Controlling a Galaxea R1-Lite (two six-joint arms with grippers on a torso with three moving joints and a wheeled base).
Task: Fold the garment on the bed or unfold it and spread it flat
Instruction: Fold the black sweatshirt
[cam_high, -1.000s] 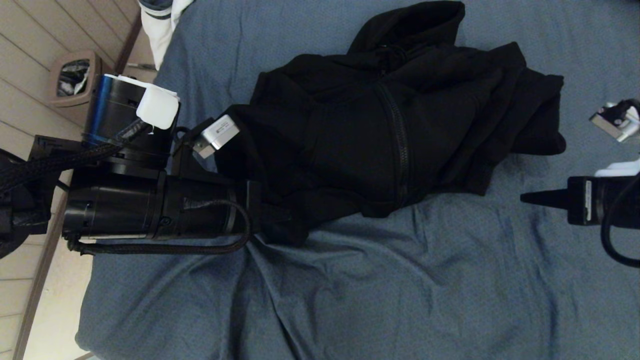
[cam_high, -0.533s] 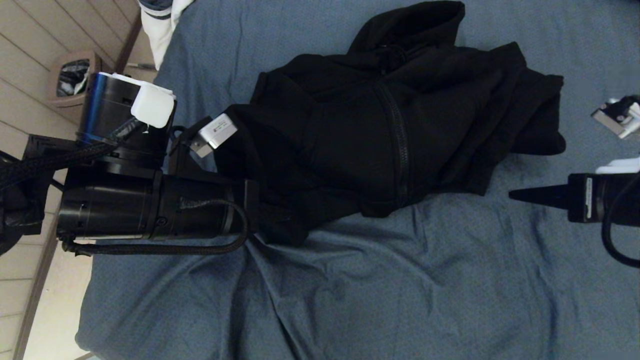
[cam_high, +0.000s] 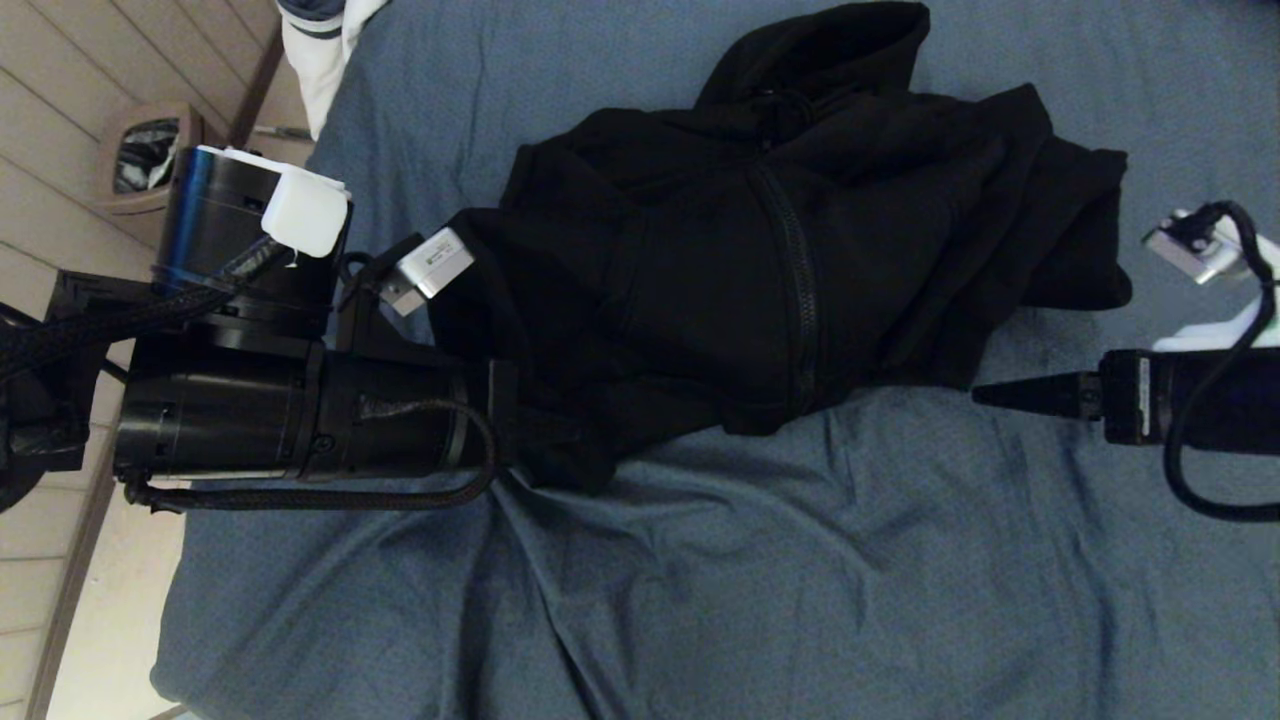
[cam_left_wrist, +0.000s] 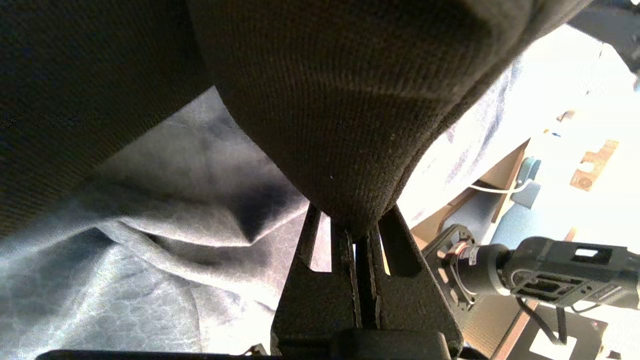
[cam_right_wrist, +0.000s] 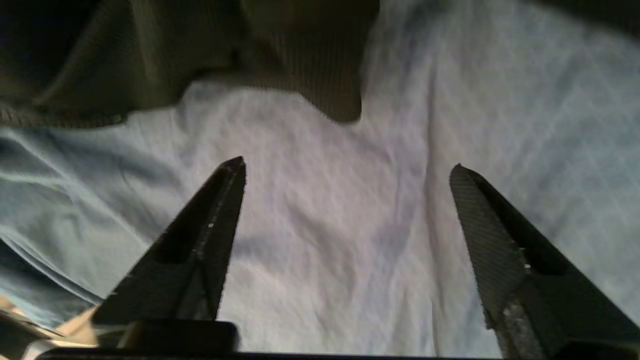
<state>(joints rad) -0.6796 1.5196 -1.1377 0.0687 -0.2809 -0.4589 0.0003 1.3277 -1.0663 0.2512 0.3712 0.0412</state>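
Note:
The garment (cam_high: 780, 250), a black zipped hoodie, lies crumpled on the blue-grey bed (cam_high: 700, 600), hood toward the far side. My left gripper (cam_left_wrist: 357, 231) is shut on a fold of the garment (cam_left_wrist: 340, 100) at its left edge; in the head view the cloth hides its fingers. My right gripper (cam_high: 985, 393) hovers just right of the garment's lower hem, pointing at it. It is open (cam_right_wrist: 347, 167) over bare sheet (cam_right_wrist: 325, 225), nothing between its fingers. The dark hem (cam_right_wrist: 300, 65) lies just beyond the tips.
The bed's left edge runs beside the left arm, with wooden floor beyond. A brown waste bin (cam_high: 145, 160) stands on that floor. A navy and white duvet (cam_high: 320, 50) hangs at the bed's far left corner. Wrinkled sheet fills the near half.
My right arm has moved left, its tip now close to the garment's lower right hem. The left arm and the garment have hardly shifted.

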